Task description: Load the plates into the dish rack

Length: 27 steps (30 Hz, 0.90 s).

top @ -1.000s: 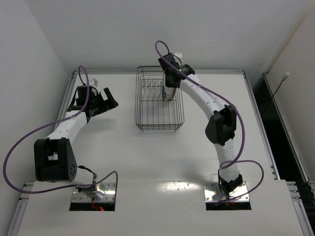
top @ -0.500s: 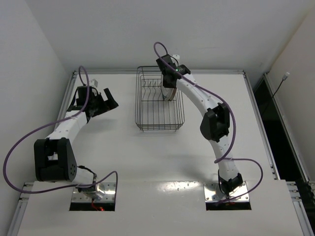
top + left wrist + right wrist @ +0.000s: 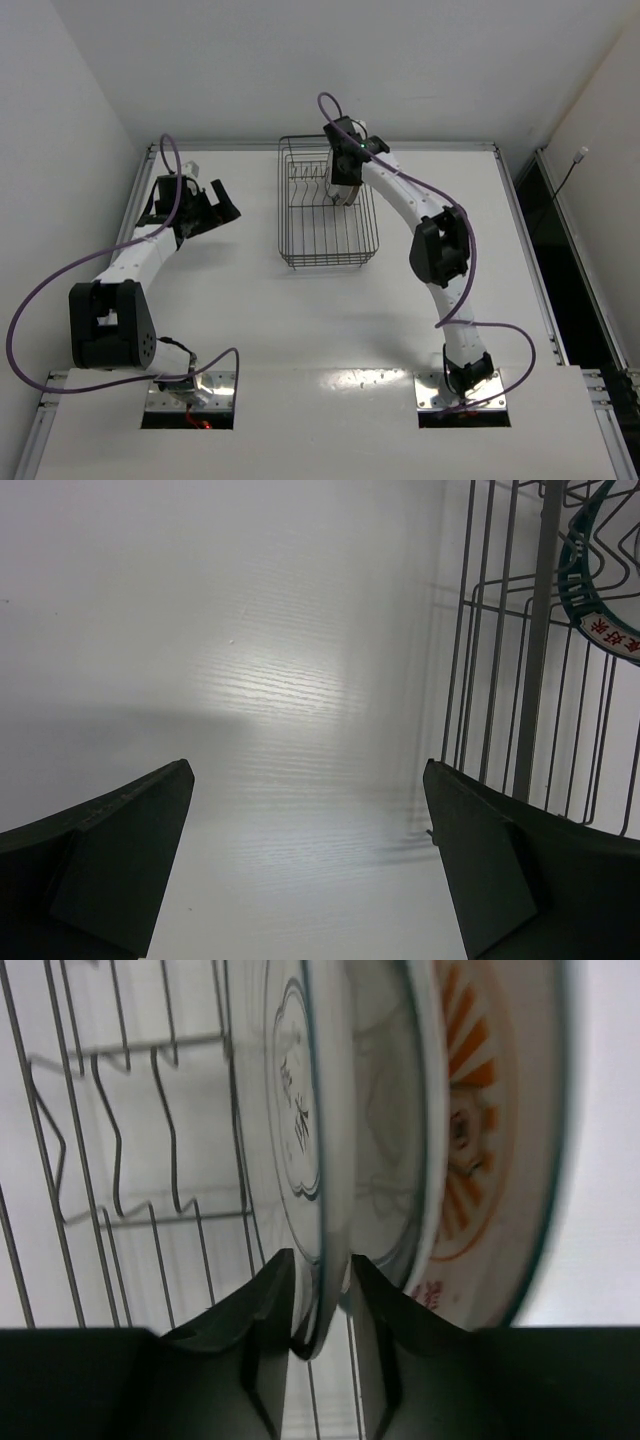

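The dish rack point(image 3: 325, 228) stands at the middle back of the table. My right gripper point(image 3: 343, 188) reaches down into its far right part. In the right wrist view it point(image 3: 320, 1258) is just opening around the rim of a white plate with a thin dark ring point(image 3: 312, 1110), held on edge among the rack's wire prongs point(image 3: 110, 1160). A white plate with an orange centre point(image 3: 480, 1150) stands on edge just right of it. My left gripper point(image 3: 222, 205) is open and empty, left of the rack. In its own view point(image 3: 308, 770) the rack's wall point(image 3: 520, 680) and a teal-patterned plate point(image 3: 600, 590) show.
White walls close off the table at the back and left. Purple cables loop over both arms. The rack's near half point(image 3: 325, 245) holds no plates. A dark gap runs along the table's right edge point(image 3: 560, 260).
My right gripper has shifted a little and brought the held plate from a tilt to more upright, lower in the rack. The left arm has not moved.
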Each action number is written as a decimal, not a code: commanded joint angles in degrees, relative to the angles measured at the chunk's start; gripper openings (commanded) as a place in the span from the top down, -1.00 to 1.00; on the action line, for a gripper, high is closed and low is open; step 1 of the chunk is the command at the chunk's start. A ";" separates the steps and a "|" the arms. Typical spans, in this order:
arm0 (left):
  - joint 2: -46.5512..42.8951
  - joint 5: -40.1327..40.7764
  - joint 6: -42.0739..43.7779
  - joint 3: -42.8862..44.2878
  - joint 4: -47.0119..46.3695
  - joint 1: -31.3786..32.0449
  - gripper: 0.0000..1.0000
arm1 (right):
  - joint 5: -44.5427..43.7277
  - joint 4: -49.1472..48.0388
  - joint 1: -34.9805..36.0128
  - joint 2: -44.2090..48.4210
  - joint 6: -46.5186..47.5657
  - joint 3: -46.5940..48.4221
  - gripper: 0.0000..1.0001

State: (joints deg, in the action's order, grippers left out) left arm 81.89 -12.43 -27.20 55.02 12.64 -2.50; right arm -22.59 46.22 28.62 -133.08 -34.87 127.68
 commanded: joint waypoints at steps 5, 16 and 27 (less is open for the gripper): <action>0.64 1.18 1.10 2.54 -0.08 0.13 -0.99 | 9.23 5.54 0.82 7.73 2.96 -1.99 0.31; -0.41 4.77 2.15 3.16 0.98 0.13 -0.99 | 14.84 8.10 -2.60 43.40 10.34 -30.44 -0.53; -0.41 5.31 2.15 2.64 1.51 0.13 -0.99 | 40.61 -10.52 -3.66 80.15 0.95 -84.06 -0.61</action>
State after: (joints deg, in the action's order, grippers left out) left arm 82.46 -7.66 -25.71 55.99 14.57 -2.50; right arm 11.66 44.36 24.93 -58.37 -28.91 48.07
